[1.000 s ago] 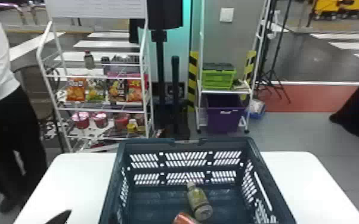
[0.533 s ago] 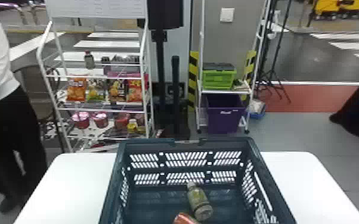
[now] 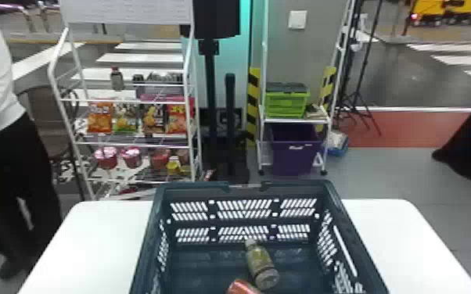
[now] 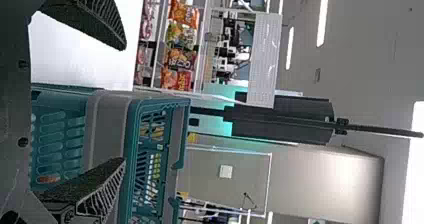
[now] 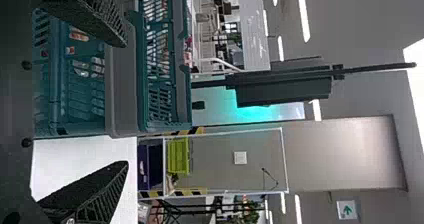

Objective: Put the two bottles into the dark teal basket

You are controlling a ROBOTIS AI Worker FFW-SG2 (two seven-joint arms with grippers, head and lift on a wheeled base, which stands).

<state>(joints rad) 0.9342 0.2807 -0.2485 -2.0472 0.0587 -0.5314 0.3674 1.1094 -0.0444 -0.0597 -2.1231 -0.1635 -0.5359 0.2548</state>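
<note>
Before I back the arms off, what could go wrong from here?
The left gripper and the right gripper each have a finger overlapping the basket in their wrist views, so backing off might snag its rim. The bottle lies on its side and could roll into the reddish item if jolted.

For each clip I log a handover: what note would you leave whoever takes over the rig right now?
Left gripper: open, nothing between its fingers.
Right gripper: open, also holding nothing.
Job's things: the dark teal plastic basket is on the white table. Inside, a bottle with yellow-green contents lies on its side. Next to its base is a reddish-orange object, cut off by the head view's lower edge; probably the second bottle.
Done: one bottle for certain, likely both.
Left: confirm the reddish-orange object is the second bottle; if so, nothing more to place.
</note>
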